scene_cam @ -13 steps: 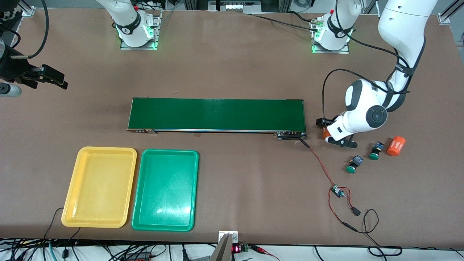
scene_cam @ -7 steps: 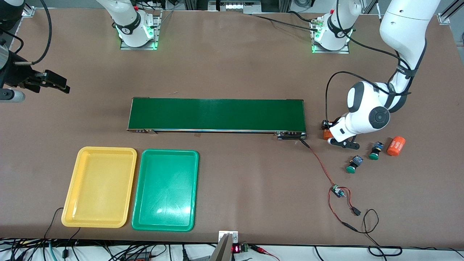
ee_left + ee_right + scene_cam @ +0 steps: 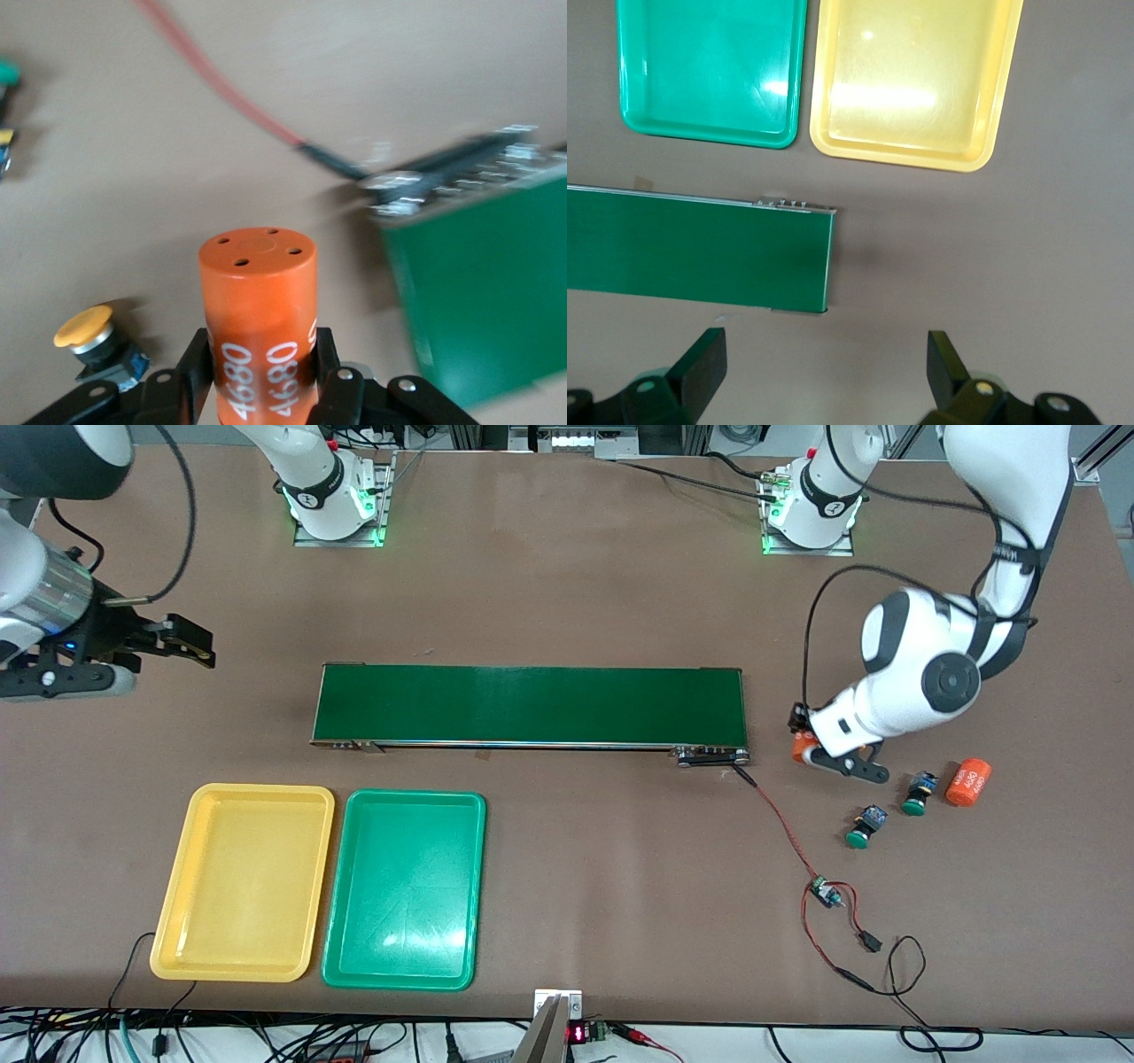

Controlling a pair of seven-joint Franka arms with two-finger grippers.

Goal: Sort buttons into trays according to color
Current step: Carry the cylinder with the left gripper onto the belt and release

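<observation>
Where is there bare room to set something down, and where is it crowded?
Both trays, yellow tray and green tray, hold nothing; bare table lies between them and the red wire. Crowded: off the conveyor belt's end, around the left gripper, orange cylinders and green-capped buttons.

Green buttons [image 3: 858, 828] on table; trays [image 3: 244, 881] empty.

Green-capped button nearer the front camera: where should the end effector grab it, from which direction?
A judgement: come straight down on the green-capped button. It lies on its side, so close across the narrow black-and-blue body, not the wider round cap. The other green button lies apart, leaving room.
</observation>
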